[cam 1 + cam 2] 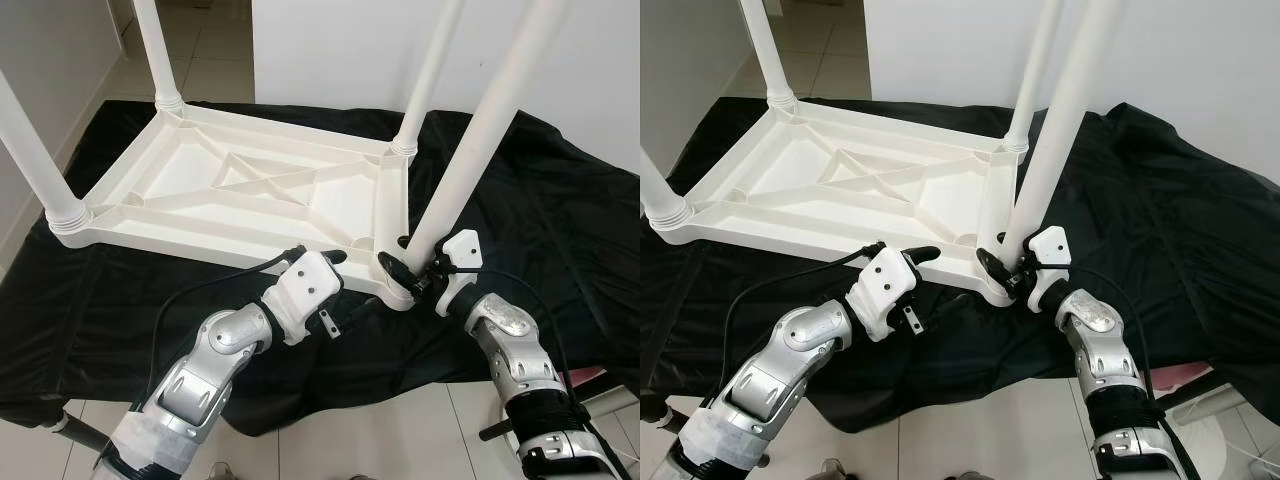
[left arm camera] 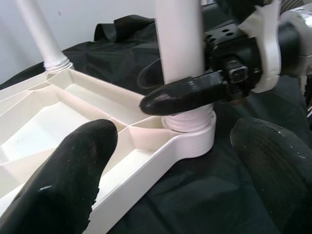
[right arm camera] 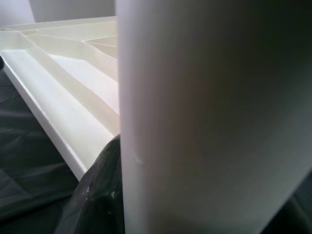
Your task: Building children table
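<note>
A white plastic table top [image 1: 250, 190] lies upside down on a black cloth [image 1: 540, 220], its ribbed underside facing up, and serves as the landmark here. 4 white legs stand at its corners: 1 at the far left corner [image 1: 155, 50], 1 at the near left corner [image 1: 35, 160], 1 at the far right corner [image 1: 430, 70], and 1 at the near right corner [image 1: 480, 130], which leans slightly away from the top. The right gripper [image 1: 410, 262] is at that near right corner, its black fingers [image 2: 185, 95] clamped around the base of this leg just above the threaded socket [image 2: 192, 131]; in the right wrist view the leg [image 3: 209, 117] sits close against the camera, with the top's rim [image 3: 58, 117] beside it. The left gripper [image 1: 335, 290] hovers just off the top's near edge, close to the same corner, its 2 fingers [image 2: 73, 180] spread apart and holding nothing, 1 over the rim and the other over the cloth. Pale floor tiles [image 1: 380, 440] lie beyond the cloth's near edge.
</note>
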